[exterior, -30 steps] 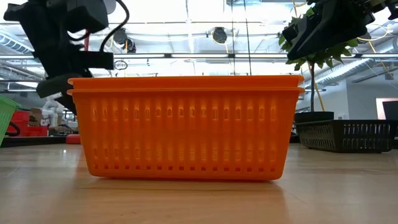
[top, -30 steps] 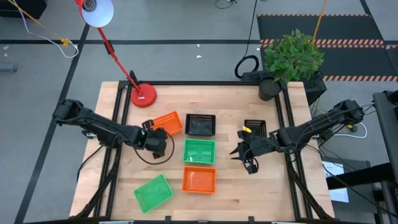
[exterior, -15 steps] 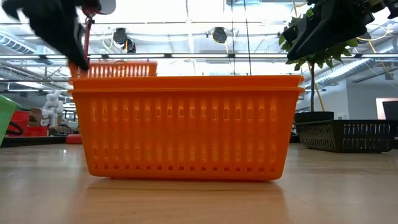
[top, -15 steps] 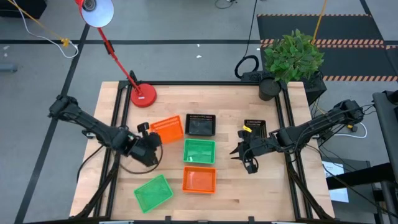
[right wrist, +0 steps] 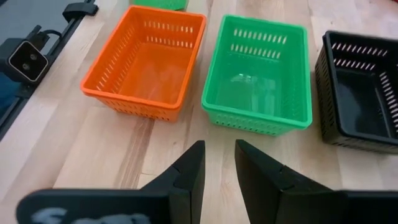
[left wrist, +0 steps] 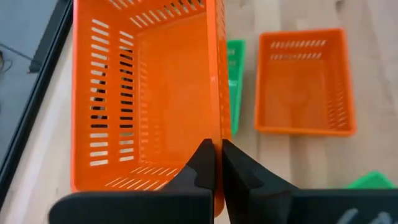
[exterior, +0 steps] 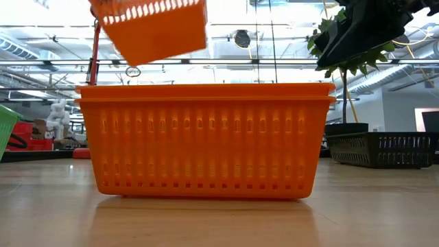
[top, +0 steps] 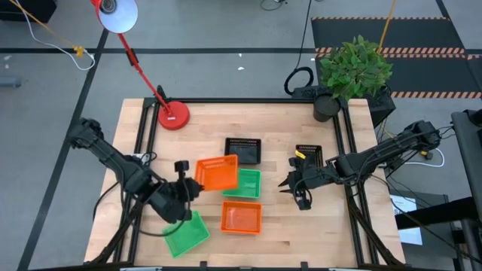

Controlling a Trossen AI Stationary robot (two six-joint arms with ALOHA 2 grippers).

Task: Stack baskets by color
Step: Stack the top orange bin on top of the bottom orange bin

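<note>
Left claw pinching orange basket wall

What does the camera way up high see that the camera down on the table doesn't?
Only the high view shows the red lamp, both green baskets, and the left gripper pinching the lifted orange basket.

Only the low view shows the orange stack side-on, with two rims nested, and the ceiling lights.

Both show the lifted orange basket in the air, the orange stack on the table, a black basket and the plant.
</note>
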